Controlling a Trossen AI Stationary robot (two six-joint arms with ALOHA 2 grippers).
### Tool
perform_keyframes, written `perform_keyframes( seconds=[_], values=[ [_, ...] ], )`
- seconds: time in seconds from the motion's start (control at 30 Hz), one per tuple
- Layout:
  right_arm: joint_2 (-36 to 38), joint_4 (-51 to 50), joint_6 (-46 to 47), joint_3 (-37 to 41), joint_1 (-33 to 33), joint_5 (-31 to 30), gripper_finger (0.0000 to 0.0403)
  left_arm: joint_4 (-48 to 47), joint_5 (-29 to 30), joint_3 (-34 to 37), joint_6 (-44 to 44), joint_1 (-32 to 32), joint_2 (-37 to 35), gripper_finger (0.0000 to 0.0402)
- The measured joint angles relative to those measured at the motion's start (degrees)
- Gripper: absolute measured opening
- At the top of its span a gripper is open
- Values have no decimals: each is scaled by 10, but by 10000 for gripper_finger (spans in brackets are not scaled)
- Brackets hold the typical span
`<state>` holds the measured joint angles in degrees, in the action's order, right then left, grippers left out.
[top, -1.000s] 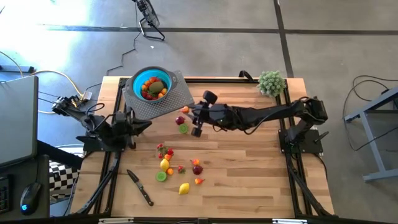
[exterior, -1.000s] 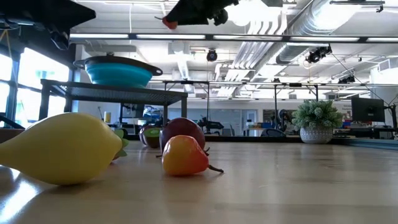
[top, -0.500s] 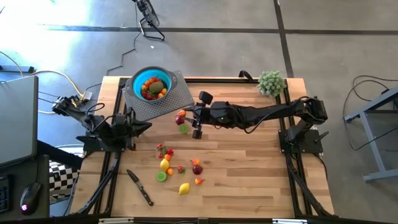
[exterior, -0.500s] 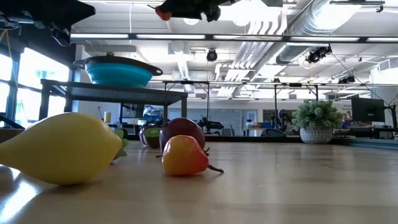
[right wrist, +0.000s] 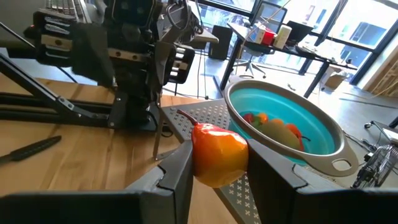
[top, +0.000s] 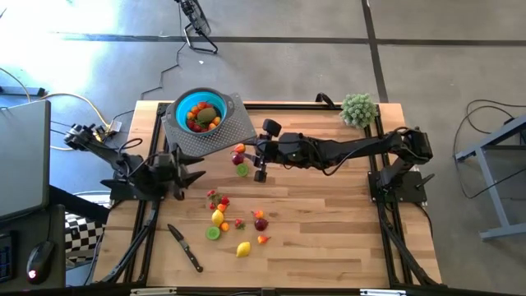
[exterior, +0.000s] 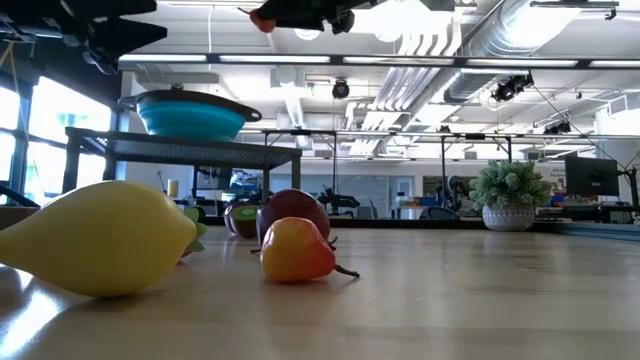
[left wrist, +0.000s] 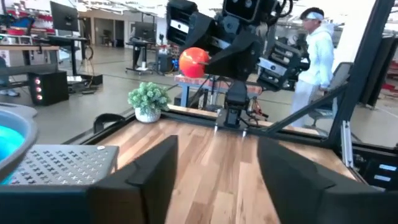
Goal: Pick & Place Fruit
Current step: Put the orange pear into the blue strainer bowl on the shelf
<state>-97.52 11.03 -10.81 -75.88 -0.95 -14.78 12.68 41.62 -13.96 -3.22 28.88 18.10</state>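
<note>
My right gripper [top: 245, 150] is shut on an orange-red pear-shaped fruit [right wrist: 217, 154] in the air near the teal bowl [top: 200, 115]. It also shows at the top of the low view [exterior: 262, 18]. The bowl holds several fruits and stands on a grey perforated rack [top: 222, 130]. My left gripper [left wrist: 214, 180] is open and empty at the table's left [top: 196, 174]. More fruits lie on the table: a maroon one [top: 237, 159], a lime one [top: 242, 170], a lemon [top: 243, 248] and others. My right gripper pinches the fruit's two sides [right wrist: 198, 158] between its two fingers [right wrist: 177, 174]. The fingers come about level from the table's right. The fruit is lifted clear, high above the table, its stem end [right wrist: 186, 118] toward the far-off left arm.
A black-handled knife [top: 186, 247] lies near the front left. A fuzzy green plant in a pot [top: 358, 108] stands at the far right corner. Loose fruits cluster mid-table [top: 218, 201]. A person in a white top [left wrist: 311, 56] stands beyond the table.
My right gripper has carried the fruit a little toward the table's left, nearer the bowl, then held still. My left gripper has shifted slightly toward the near edge, opening.
</note>
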Motion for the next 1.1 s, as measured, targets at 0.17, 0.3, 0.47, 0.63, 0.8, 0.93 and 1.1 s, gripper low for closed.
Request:
perform_keyframes(
  seconds=[0.17, 0.3, 0.47, 0.63, 0.8, 0.93, 1.1],
  values=[
    [0, 0, 0, 0, 0, 0, 125, 65, -3, 0, 3, 0, 42, 250],
    [0, 0, 0, 0, 0, 2, 123, 147, -1, 0, 7, -1, 92, 253],
    [0, -1, 1, 0, 0, 2, 125, 238, 7, 0, 55, -35, 180, 253],
    [0, -2, 1, 0, 0, 2, 123, 309, 0, 0, 106, -90, 268, 253],
    [0, -5, 2, 0, 0, 2, 126, 417, -58, 0, 162, -126, 343, 253],
    [0, -10, 2, 0, 0, 2, 124, 471, -74, -13, 235, -128, 374, 253],
    [-1, -13, 2, 0, 0, 2, 124, 447, -59, -57, 274, -132, 404, 253]
  ],
)
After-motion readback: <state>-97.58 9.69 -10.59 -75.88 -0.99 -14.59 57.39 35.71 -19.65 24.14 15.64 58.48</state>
